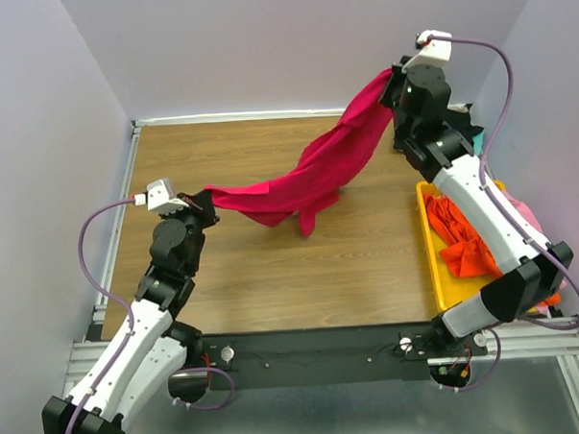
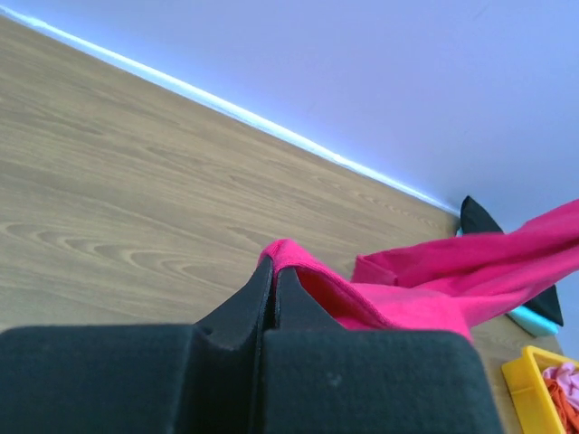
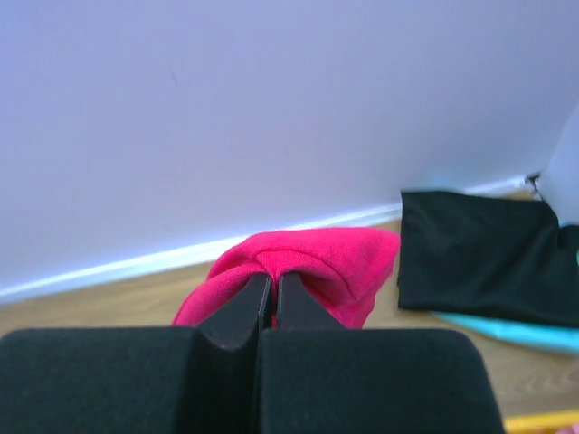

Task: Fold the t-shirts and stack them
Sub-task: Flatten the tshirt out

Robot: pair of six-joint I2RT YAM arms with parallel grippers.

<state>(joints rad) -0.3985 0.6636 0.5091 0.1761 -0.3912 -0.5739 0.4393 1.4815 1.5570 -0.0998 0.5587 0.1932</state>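
The crimson-red t-shirt (image 1: 316, 173) hangs stretched in the air between both grippers, its middle sagging toward the wooden table (image 1: 253, 267). My left gripper (image 1: 208, 195) is shut on the shirt's left edge (image 2: 298, 262) well above the table. My right gripper (image 1: 392, 78) is shut on the shirt's other end (image 3: 308, 258), held high at the back right. A folded black t-shirt (image 3: 479, 253) lies on a teal one (image 3: 534, 333) at the back right corner. Orange (image 1: 464, 243) and pink (image 1: 525, 211) shirts lie in the yellow bin.
The yellow plastic bin (image 1: 434, 259) stands along the table's right edge, under my right arm. Lavender walls enclose the table at the back and both sides. A metal rail (image 1: 117, 234) runs along the left edge.
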